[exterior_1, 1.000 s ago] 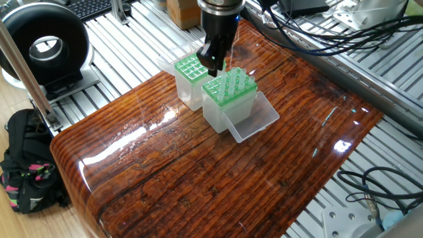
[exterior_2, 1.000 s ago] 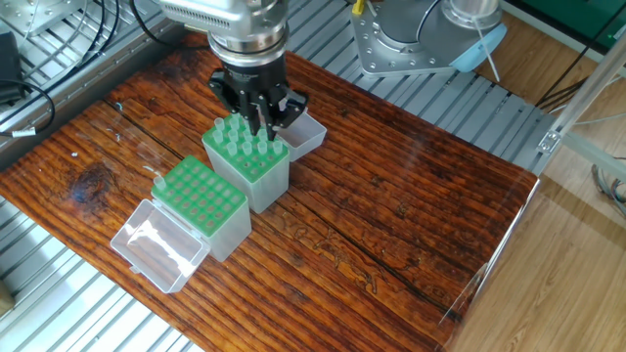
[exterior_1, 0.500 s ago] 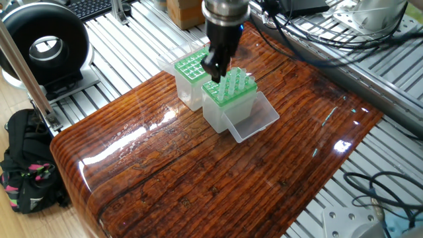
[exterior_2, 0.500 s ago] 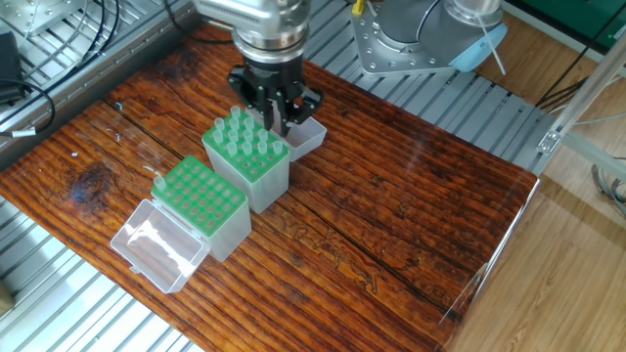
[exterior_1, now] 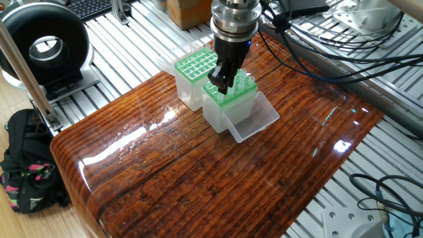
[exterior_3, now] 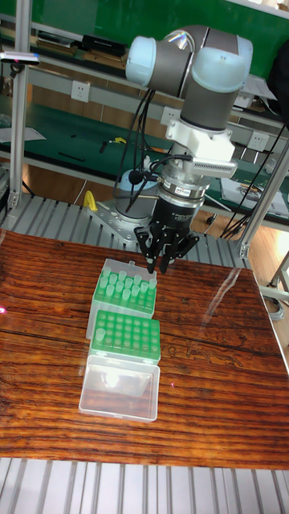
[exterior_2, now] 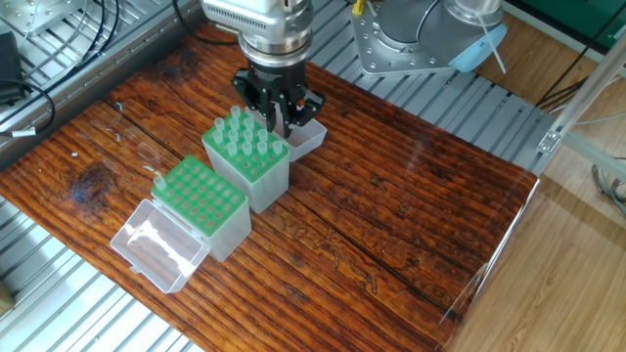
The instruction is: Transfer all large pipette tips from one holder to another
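Note:
A clear holder with a green top [exterior_2: 246, 154] carries several large pipette tips [exterior_2: 238, 128] standing upright; it also shows as the holder [exterior_1: 228, 99] and the holder [exterior_3: 124, 295]. A second green-topped holder [exterior_2: 201, 198], also the holder [exterior_1: 195, 66] and the holder [exterior_3: 126, 335], shows bare holes except for one tip in a corner. My gripper [exterior_2: 284, 121] points straight down over the far corner of the tip-filled holder, with its dark fingers drawn close together among the tips. No tip sits between them. It also appears as the gripper [exterior_1: 223, 80] and the gripper [exterior_3: 159, 263].
Each holder has a clear hinged lid lying open on the wooden table [exterior_2: 391, 225]: one lid [exterior_2: 156, 244] at the near side, another lid [exterior_2: 309, 137] behind the gripper. Cables [exterior_1: 330, 39] and metal rails border the table. A black round device [exterior_1: 43, 46] stands at the left.

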Robot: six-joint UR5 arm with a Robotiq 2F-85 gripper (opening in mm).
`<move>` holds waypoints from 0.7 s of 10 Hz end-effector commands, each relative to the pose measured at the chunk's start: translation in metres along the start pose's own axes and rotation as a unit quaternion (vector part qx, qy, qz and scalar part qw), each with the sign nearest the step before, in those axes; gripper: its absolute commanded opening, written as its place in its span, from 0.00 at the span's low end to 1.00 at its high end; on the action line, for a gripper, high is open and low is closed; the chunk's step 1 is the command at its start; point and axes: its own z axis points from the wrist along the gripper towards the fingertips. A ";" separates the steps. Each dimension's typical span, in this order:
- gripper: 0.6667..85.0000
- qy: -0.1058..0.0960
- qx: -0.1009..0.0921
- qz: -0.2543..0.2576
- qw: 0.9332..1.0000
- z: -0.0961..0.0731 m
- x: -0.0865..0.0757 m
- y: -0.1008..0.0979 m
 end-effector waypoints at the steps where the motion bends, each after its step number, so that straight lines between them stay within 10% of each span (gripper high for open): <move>1: 0.34 -0.008 -0.008 0.000 1.000 0.005 -0.013 -0.001; 7: 0.33 -0.001 -0.009 0.007 1.000 0.015 -0.010 0.000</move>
